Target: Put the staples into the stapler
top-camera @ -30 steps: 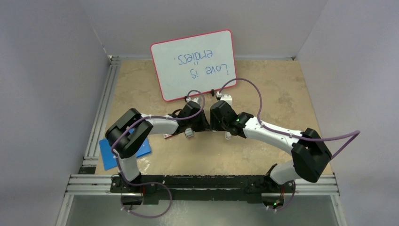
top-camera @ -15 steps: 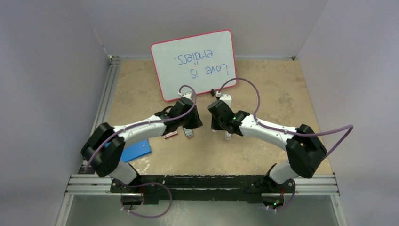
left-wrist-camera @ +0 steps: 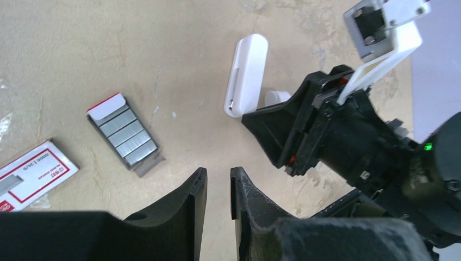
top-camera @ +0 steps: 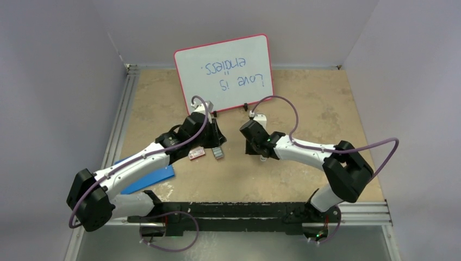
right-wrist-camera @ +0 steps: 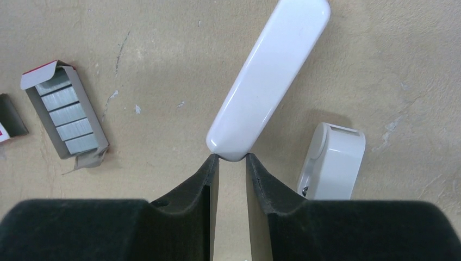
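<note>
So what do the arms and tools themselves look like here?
Both alike: the left arm and right arm have white links with black joints, and a purple cable loops along each. The left tool and right tool are black, with matte wedge-shaped fingers; the right wrist carries a white bracket and a green light.

The stapler (right-wrist-camera: 269, 76) is white, the staples (right-wrist-camera: 65, 117) silvery-grey (tray (right-wrist-camera: 86, 157) grey), the table (right-wrist-camera: 152, 38) mottled beige.

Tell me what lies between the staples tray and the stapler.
Nothing: in the right wrist view, only bare tabletop with faint scuff marks separates the staples tray from the stapler.
</note>
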